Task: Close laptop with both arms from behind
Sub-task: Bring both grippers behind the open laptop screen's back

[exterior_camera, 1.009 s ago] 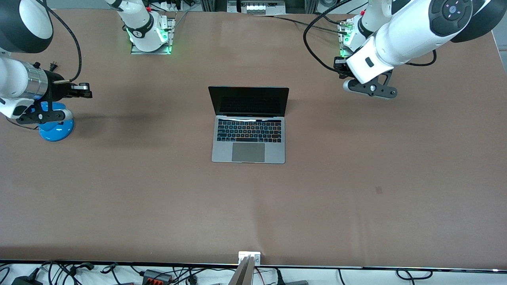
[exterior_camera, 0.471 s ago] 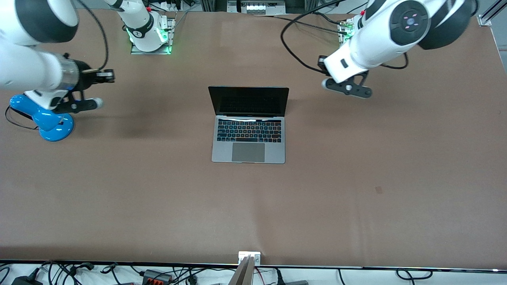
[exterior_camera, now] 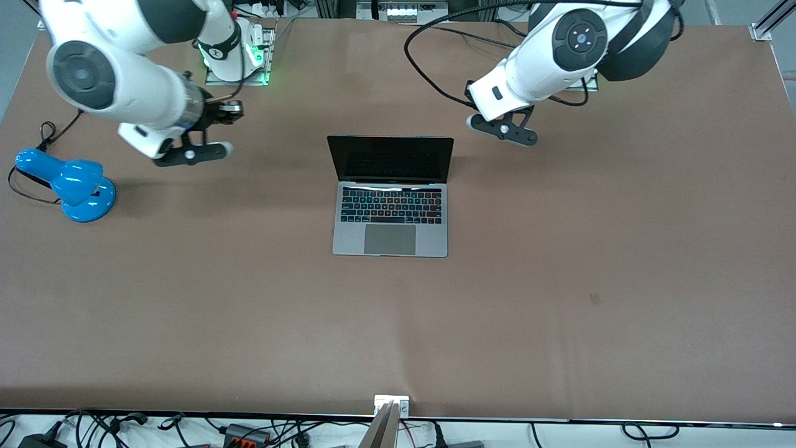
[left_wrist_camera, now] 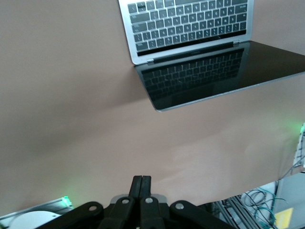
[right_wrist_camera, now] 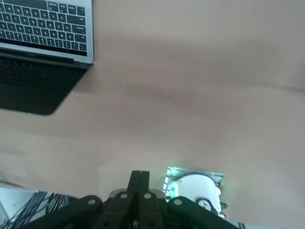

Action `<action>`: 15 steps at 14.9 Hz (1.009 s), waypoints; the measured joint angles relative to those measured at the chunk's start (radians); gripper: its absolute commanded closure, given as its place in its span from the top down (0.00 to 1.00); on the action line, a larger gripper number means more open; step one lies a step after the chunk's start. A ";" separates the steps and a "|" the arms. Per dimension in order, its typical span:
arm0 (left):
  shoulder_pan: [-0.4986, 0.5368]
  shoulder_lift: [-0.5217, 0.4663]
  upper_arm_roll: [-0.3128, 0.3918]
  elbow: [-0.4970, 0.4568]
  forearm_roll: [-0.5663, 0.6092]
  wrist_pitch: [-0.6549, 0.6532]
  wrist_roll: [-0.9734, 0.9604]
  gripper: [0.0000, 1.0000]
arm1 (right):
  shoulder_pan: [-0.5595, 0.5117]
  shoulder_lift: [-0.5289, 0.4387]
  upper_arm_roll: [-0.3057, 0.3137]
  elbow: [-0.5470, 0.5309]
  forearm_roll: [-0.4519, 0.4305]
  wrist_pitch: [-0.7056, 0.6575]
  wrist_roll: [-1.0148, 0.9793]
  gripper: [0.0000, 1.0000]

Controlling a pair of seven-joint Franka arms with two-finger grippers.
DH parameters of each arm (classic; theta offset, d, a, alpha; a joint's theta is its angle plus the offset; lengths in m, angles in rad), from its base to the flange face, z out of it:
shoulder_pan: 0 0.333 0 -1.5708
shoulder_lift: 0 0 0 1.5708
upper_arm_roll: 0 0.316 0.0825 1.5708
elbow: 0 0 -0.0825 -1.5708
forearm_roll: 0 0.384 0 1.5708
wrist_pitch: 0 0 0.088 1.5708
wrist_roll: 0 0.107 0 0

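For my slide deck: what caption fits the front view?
Open laptop mid-table; left end effector and right end effector, both shut, over the table flanking its upright screen.

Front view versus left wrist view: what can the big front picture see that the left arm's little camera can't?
Only the front view shows the blue lamp near the right arm's end of the table, much of both arms, the right gripper, and the laptop's trackpad. Only the left wrist view shows the left gripper up close, shut and holding nothing. Both show the open laptop with its black screen and keyboard, and the brown table.
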 measured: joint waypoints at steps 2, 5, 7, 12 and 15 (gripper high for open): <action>0.001 -0.019 -0.016 -0.056 -0.031 0.058 -0.004 0.02 | 0.056 -0.034 0.001 -0.085 0.000 0.075 0.045 0.00; 0.000 -0.048 -0.080 -0.162 -0.049 0.214 -0.034 0.00 | 0.153 -0.092 0.003 -0.225 0.002 0.214 0.150 0.00; -0.001 -0.050 -0.112 -0.213 -0.055 0.289 -0.047 0.00 | 0.229 -0.107 0.004 -0.282 0.003 0.310 0.239 0.00; 0.008 -0.028 -0.112 -0.237 -0.056 0.322 -0.051 0.00 | 0.307 -0.106 0.003 -0.389 0.052 0.473 0.277 0.00; 0.008 0.017 -0.113 -0.238 -0.056 0.378 -0.051 0.00 | 0.337 -0.097 0.003 -0.432 0.061 0.582 0.277 0.00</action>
